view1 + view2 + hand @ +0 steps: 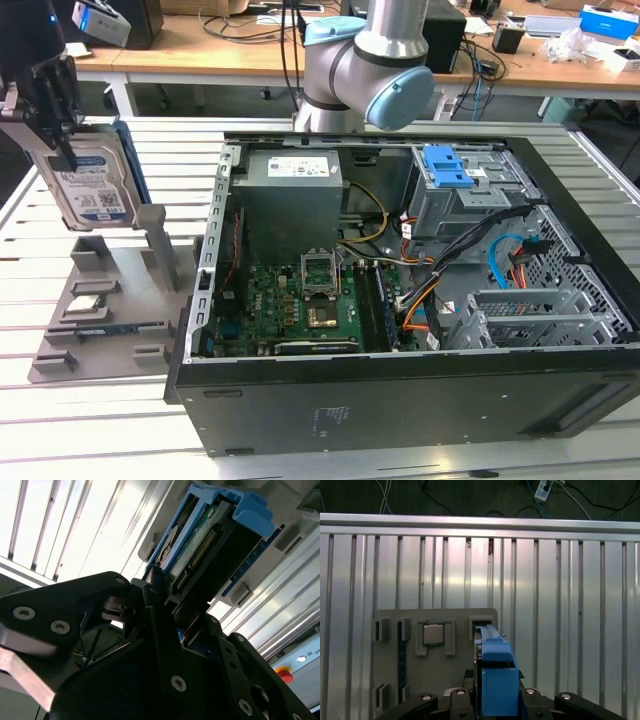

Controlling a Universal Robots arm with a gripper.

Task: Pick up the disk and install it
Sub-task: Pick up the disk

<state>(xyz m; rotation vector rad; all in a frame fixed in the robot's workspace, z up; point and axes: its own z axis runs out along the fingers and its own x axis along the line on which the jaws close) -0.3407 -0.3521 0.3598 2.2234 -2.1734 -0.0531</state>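
- Hand [172, 600] sits right up close in the second wrist view, clamped on the disk [210, 545] along one edge.
- disk is upright in its blue frame at the exterior view's left, well apart from the open PC case [400, 330].
- it hangs over the grey tray [60, 360] on the slatted desk [90, 440], just beside the tray's tall post [160, 240]. Can't tell if it's touching the tray.
- small silver chip [433, 634] lies in a tray pocket near the disk.
- case lies open side up, with a blue-latched bay [450, 170] toward its far side.
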